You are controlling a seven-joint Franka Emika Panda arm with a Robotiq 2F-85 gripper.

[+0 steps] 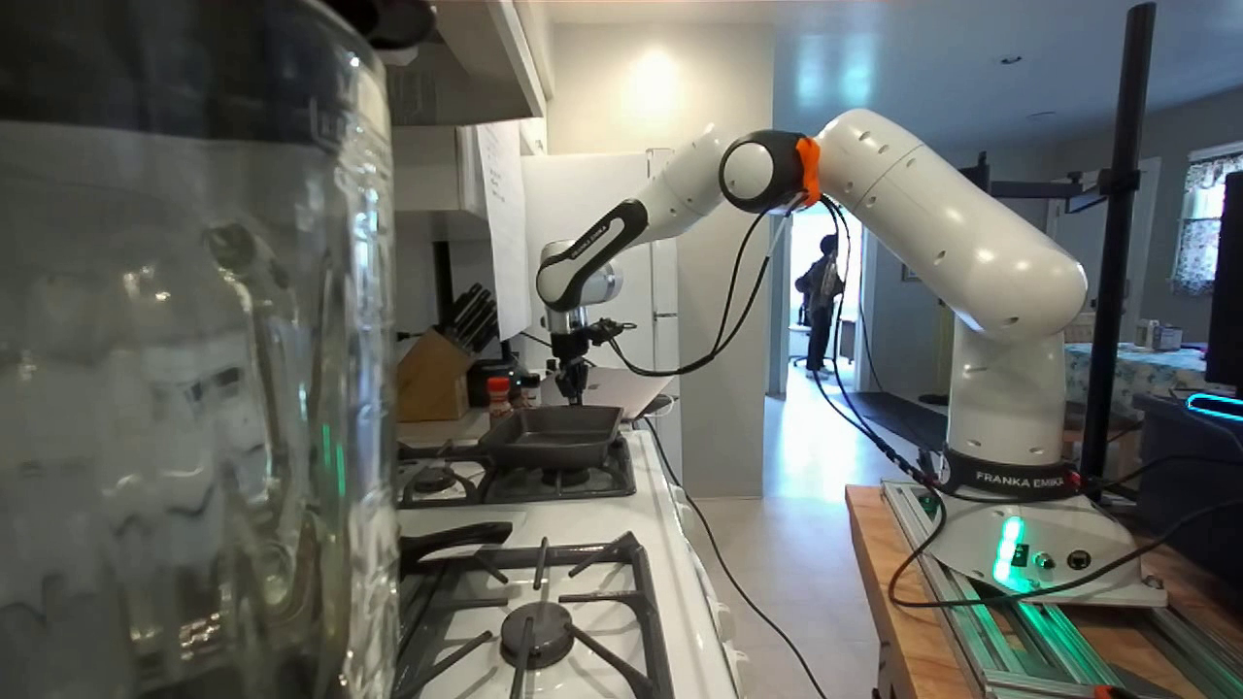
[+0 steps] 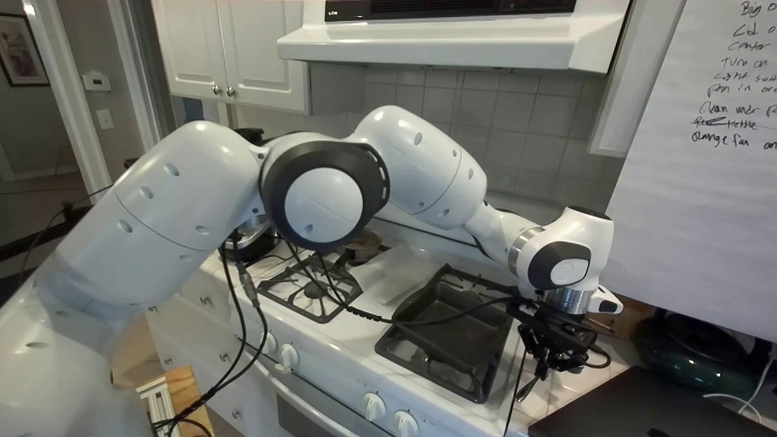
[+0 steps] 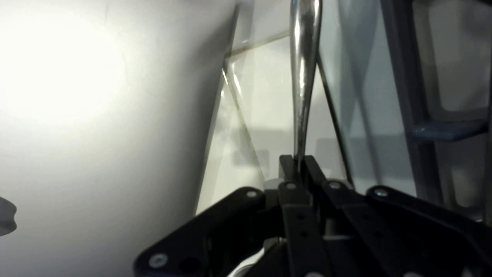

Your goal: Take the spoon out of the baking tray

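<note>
The baking tray [image 2: 464,315] is a dark rectangular pan on a stove burner; it also shows in an exterior view [image 1: 554,437]. My gripper [image 2: 542,371] is beside the tray, over the tiled counter between the stove and the laptop. In the wrist view, my gripper [image 3: 300,163] is shut on a shiny metal spoon [image 3: 305,57], with one finger on each side of it. The spoon [image 2: 527,388] hangs tilted below the fingers, outside the tray. In an exterior view the gripper [image 1: 573,393] shows behind the tray's far rim, and the spoon cannot be made out.
A dark laptop [image 2: 637,406] lies beside the gripper on the counter. A green pot [image 2: 698,358] stands behind it under a hanging paper sheet [image 2: 692,200]. A knife block [image 1: 432,379] and a red-capped jar [image 1: 498,393] stand near the tray. Burner grates [image 2: 485,382] surround it.
</note>
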